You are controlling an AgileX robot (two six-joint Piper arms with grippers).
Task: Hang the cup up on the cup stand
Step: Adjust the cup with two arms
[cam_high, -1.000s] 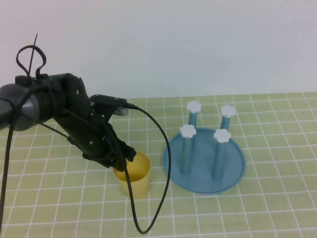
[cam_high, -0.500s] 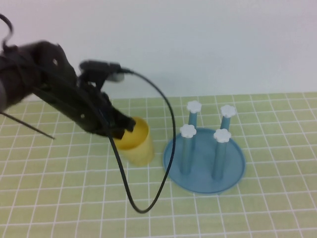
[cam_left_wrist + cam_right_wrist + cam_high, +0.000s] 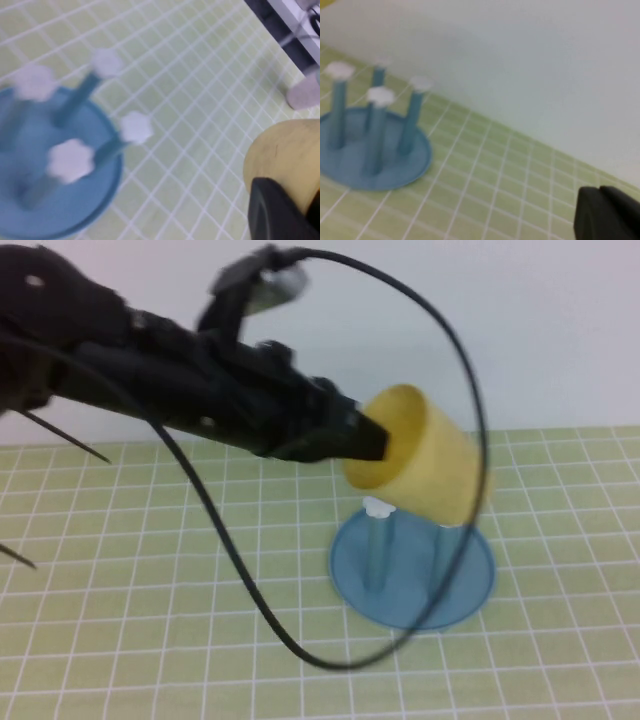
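Observation:
My left gripper [image 3: 365,440] is shut on the rim of the pale-yellow cup [image 3: 425,455] and holds it tipped on its side, mouth toward the arm, in the air above the cup stand [image 3: 410,575]. The cup hides the two back blue pegs in the high view; one white cap [image 3: 376,506] peeks out below it. In the left wrist view the cup [image 3: 287,155] fills the corner beside one finger [image 3: 272,212], and the stand [image 3: 60,160] with its white caps lies below. My right gripper [image 3: 610,215] is shut and empty; the stand [image 3: 370,145] shows in its view.
A black cable [image 3: 470,420] loops from the left arm down over the stand's front to the green grid mat [image 3: 150,620]. A white wall stands behind the table.
My left arm has lifted the cup off the mat, carried it up and to the right, and tipped it over above the stand. The right arm has turned a little.

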